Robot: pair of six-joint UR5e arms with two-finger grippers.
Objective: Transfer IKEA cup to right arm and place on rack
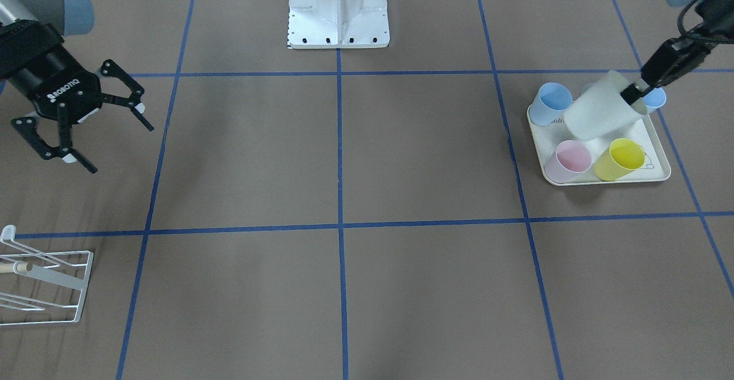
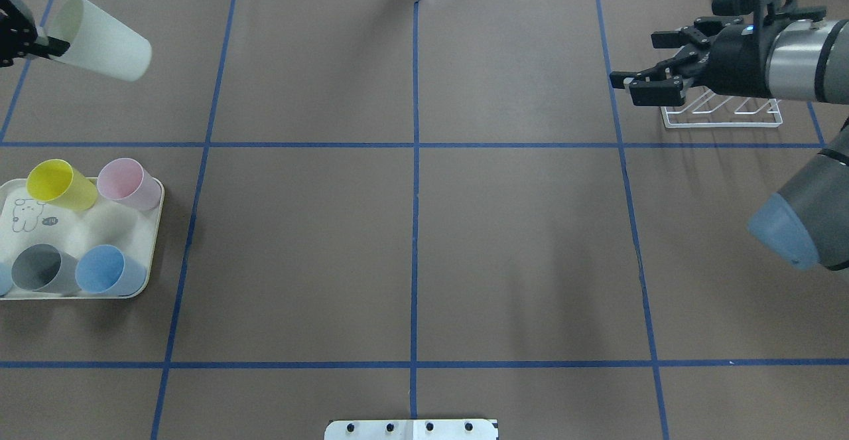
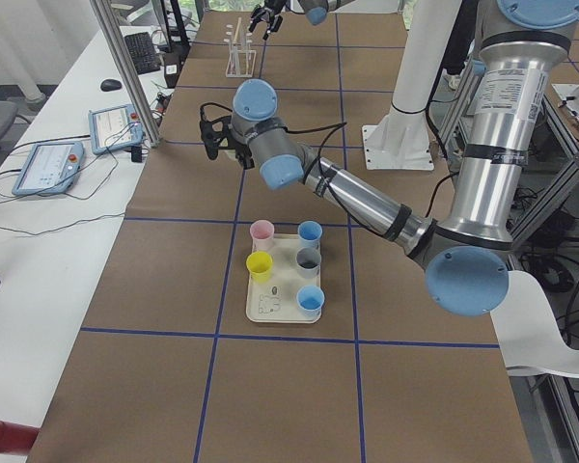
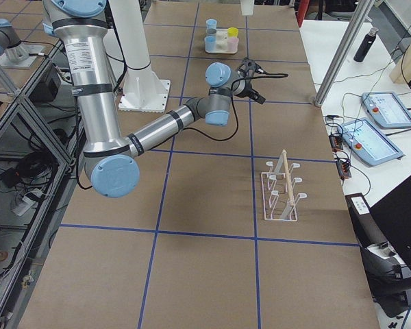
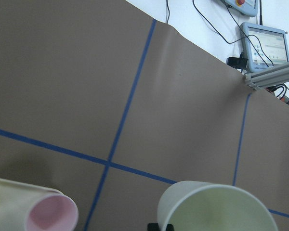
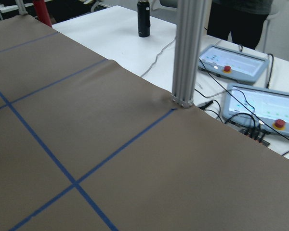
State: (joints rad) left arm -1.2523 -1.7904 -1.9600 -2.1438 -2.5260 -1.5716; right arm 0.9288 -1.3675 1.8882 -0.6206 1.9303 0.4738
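The IKEA cup (image 2: 99, 38), pale whitish-green, hangs tilted in the air, with my left gripper (image 2: 56, 45) shut on its rim. In the front-facing view the cup (image 1: 599, 115) hovers over the tray, held by the left gripper (image 1: 633, 93). The left wrist view shows the cup's open mouth (image 5: 216, 209) at the bottom. My right gripper (image 1: 121, 149) is open and holds nothing. From overhead the right gripper (image 2: 633, 58) hovers just to the left of the white wire rack (image 2: 723, 115). The rack (image 1: 49, 285) with its wooden dowel stands at the table's edge.
A cream tray (image 2: 154, 231) holds a yellow cup (image 2: 60, 184), a pink cup (image 2: 129, 182), a grey cup (image 2: 43, 269) and two blue cups (image 2: 106, 271). The robot's white base (image 1: 338, 7) stands at mid-table. Brown paper with blue tape lines covers the table.
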